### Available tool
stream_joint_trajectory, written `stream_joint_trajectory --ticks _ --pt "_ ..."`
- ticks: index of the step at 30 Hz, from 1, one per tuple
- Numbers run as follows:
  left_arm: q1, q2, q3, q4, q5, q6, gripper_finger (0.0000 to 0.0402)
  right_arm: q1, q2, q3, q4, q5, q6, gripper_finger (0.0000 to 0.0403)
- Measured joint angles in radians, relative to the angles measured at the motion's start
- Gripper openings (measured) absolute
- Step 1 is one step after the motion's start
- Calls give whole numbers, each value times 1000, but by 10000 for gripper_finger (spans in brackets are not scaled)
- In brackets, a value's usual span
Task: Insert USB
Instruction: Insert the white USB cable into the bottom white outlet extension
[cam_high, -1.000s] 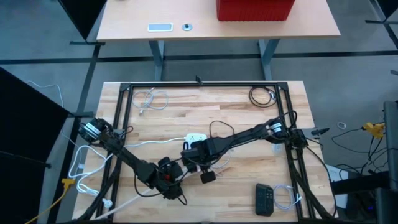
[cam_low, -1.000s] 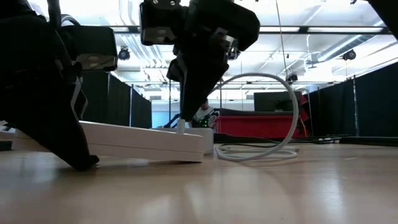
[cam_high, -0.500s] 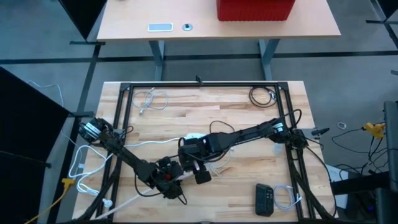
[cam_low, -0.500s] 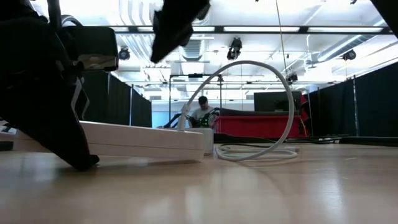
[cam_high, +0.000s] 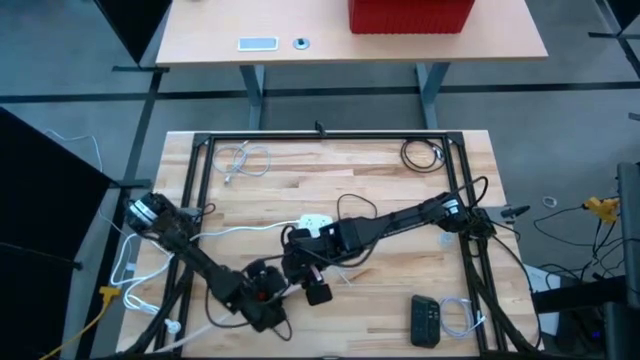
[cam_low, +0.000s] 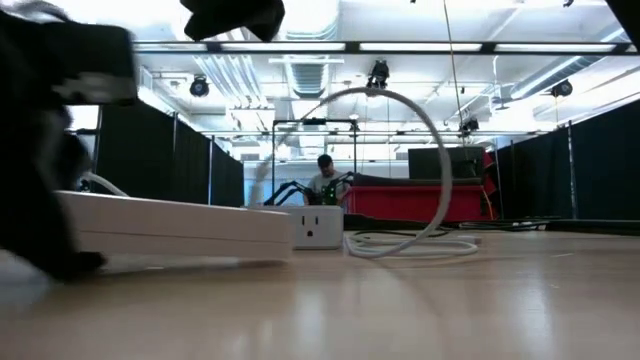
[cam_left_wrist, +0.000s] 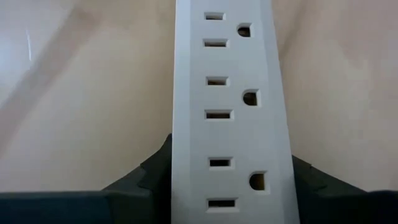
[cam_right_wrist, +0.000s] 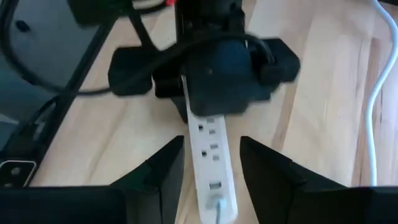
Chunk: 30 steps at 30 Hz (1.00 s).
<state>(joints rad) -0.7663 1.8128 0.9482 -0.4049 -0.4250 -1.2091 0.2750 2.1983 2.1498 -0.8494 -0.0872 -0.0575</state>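
Observation:
A white power strip (cam_left_wrist: 224, 93) lies on the wooden table near its front middle, and my left gripper (cam_left_wrist: 227, 163) is shut on it. In the right wrist view my right gripper (cam_right_wrist: 211, 158) hovers open above the strip's (cam_right_wrist: 208, 140) other end, one finger on each side, touching nothing. A small USB plug (cam_right_wrist: 216, 202) sits in that end. A white cable (cam_low: 420, 115) arcs up behind the strip (cam_low: 180, 225). In the high view my left gripper (cam_high: 260, 302) and my right gripper (cam_high: 297, 272) are close together. My left gripper pinches the power strip's two long sides (cam_left_wrist: 180, 168) between its two fingers. The fingers run along the strip, which points straight away from them with its sockets facing up. The strip rests on the table.
A white socket cube (cam_low: 310, 225) stands behind the strip. A coiled white cable (cam_high: 243, 160) and a black cable coil (cam_high: 422, 153) lie at the far side, and a black device (cam_high: 426, 320) at the near right. A black frame (cam_high: 320, 137) borders the table.
My right gripper has risen off the strip's end and gone toward the table's left and near edges. My left gripper has drawn back toward the near left corner, sliding the power strip with it and uncovering the socket cube. The cable loop has swung.

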Motion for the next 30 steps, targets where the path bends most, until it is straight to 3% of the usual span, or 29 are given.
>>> stream_joint_trajectory --ticks 14,23,30 --pt "-354 -2 7 -53 19 -412 171 1 3 -6 53 0 19 109" --pt "-495 -3 11 -172 69 -492 176 0 4 -10 98 0 21 112" --pt "-503 -8 14 -252 157 -392 247 6 4 -11 100 0 64 125"
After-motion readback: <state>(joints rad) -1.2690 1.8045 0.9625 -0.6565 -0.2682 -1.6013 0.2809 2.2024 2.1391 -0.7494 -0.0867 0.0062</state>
